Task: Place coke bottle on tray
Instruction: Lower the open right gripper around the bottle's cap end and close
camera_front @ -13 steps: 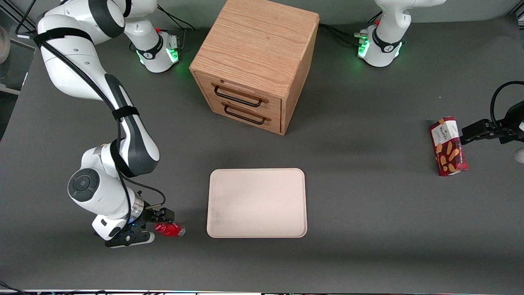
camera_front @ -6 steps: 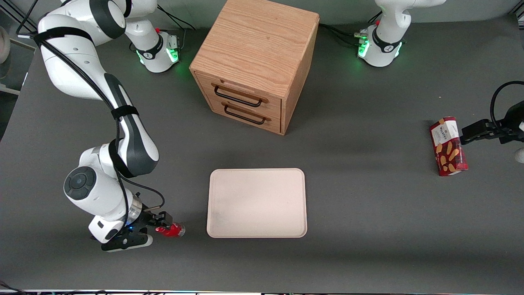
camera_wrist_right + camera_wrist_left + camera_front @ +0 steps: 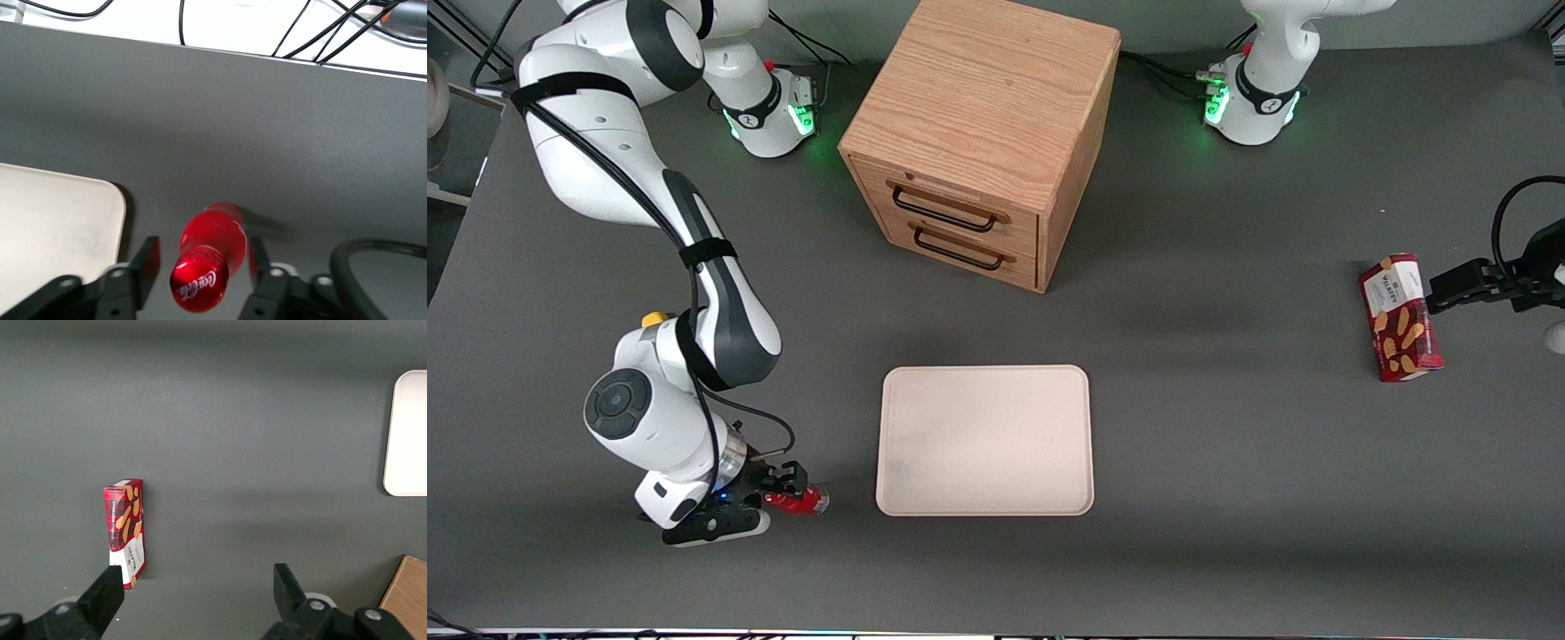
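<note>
**Gripper closing around the little coke bottle, just short of the tray**

In the front view the gripper (image 3: 775, 496) sits low at the lower left of the frame, with the coke bottle (image 3: 799, 501) poking out from it on the grey table (image 3: 1227, 462). The bottle is near the tray (image 3: 985, 440) but apart from it, at the working arm's end; the tray lies nearer the camera than the wooden drawer cabinet (image 3: 985, 142). A red biscuit box (image 3: 1400, 317) shows at the right edge of the frame, toward the parked arm's end, and a bit of yellow lump (image 3: 655, 317) peeks out by the arm's elbow.

The front view hides how the fingers meet the bottle. The right wrist view shows it plainly: the coke bottle (image 3: 210, 250), red cap toward the camera, stands between the two dark fingers (image 3: 143, 263), which are closing on either side, still parted and not yet grasping it. A rounded corner of the tray (image 3: 100, 200) lies just beside it there
</note>
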{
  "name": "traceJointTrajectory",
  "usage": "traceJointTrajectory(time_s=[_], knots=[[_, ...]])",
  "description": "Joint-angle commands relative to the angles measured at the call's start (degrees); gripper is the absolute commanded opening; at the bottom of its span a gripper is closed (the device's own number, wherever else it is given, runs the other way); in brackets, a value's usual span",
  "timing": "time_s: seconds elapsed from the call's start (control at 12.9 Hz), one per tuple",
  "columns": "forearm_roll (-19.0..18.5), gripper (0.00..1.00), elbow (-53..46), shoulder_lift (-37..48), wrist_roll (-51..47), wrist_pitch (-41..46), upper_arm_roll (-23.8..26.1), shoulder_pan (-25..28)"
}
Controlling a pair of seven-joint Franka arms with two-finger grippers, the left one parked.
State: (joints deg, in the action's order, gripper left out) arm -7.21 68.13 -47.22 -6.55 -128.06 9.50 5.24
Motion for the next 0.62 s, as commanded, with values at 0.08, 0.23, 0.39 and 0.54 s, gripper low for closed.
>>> traceJointTrajectory(time_s=[0.08, 0.23, 0.39, 0.54], knots=[[-0.7, 0.16, -1.9, -1.0, 2.2, 0.1, 0.5, -0.1], [-0.6, 0.0, -1.8, -1.0, 2.2, 0.2, 0.8, -0.1], [-0.8, 0.0, -1.9, -0.6, 2.9, 1.2, 1.2, -0.2], [-1.0, 0.0, -2.8, 0.7, 6.4, 5.9, 1.1, -0.4]])
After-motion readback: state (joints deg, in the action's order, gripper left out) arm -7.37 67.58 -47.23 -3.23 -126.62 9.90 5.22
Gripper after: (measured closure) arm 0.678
